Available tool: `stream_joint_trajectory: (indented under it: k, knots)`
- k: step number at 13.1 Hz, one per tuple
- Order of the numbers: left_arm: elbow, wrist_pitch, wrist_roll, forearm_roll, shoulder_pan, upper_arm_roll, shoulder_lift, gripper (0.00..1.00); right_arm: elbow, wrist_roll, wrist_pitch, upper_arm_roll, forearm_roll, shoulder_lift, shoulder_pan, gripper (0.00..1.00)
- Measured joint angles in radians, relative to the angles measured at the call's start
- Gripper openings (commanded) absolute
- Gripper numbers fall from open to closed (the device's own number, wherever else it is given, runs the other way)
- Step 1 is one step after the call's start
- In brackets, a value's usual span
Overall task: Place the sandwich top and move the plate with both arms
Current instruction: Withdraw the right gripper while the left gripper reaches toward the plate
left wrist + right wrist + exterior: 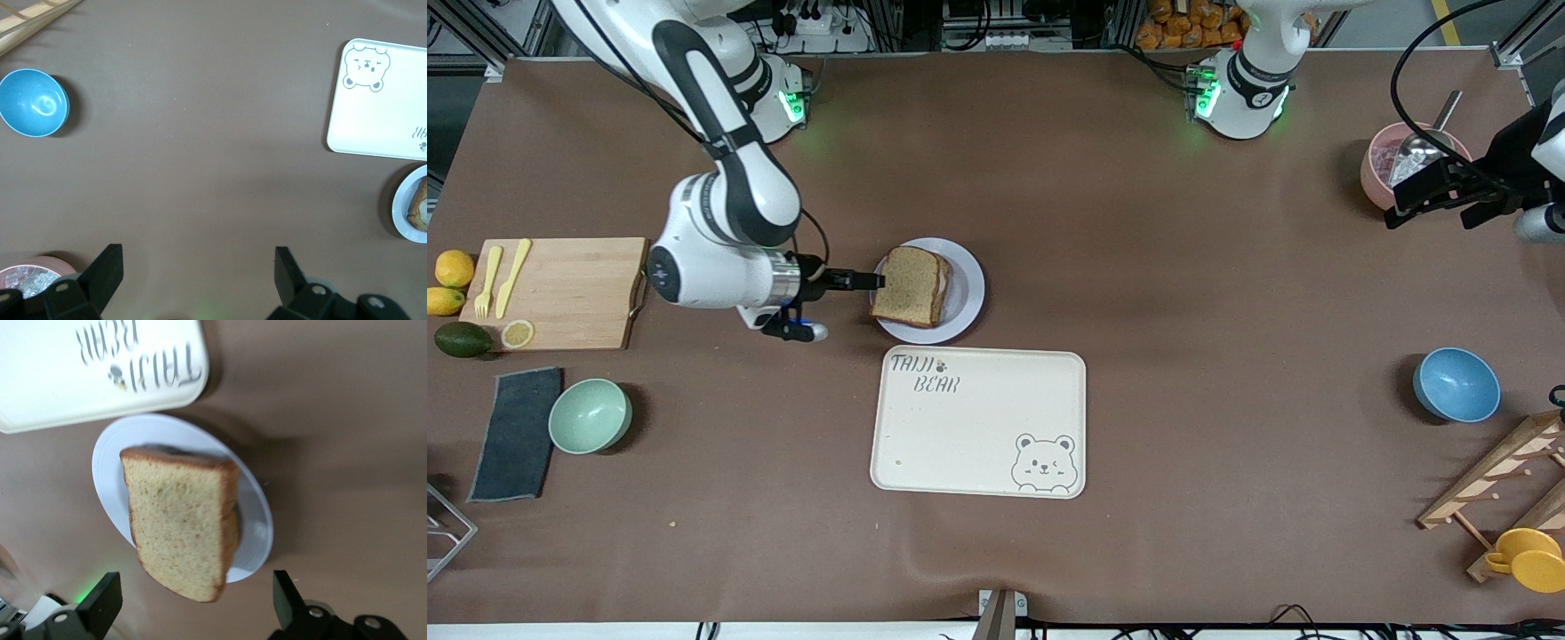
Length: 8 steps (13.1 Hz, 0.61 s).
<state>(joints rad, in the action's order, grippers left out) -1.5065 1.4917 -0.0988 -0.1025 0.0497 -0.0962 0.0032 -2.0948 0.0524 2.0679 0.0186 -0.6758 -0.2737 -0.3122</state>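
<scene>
Your bread top [910,286] already lies on the stack on the plate [967,298], just ahead of the spread, empty right claw [869,281], so next bring the waiting left claw [1436,197], spread too, to the plate's rim.

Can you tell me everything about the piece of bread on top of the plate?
The sandwich top is a squarish slice of brown wholegrain bread, speckled, with a darker crust. It lies flat on another slice underneath, and both sit on the small round pale plate, just farther from the front camera than the cream bear tray. One edge sticks out a little past the plate's rim, toward the right hand. That hand is open right beside the bread and is not holding it.
</scene>
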Motion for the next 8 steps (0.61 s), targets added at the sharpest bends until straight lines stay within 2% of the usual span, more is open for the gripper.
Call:
stream_joint_trajectory:
  k: [4,8]
  knots:
    - [-0.003,-0.001,0.000,0.000,0.000,0.000,0.003,1.00,0.035,-0.002,-0.044,0.007,0.192,0.078,0.099,1.00]
    - [-0.012,-0.001,0.000,0.000,-0.001,0.000,0.042,1.00,0.199,-0.030,-0.264,0.011,0.420,0.168,0.257,1.00]
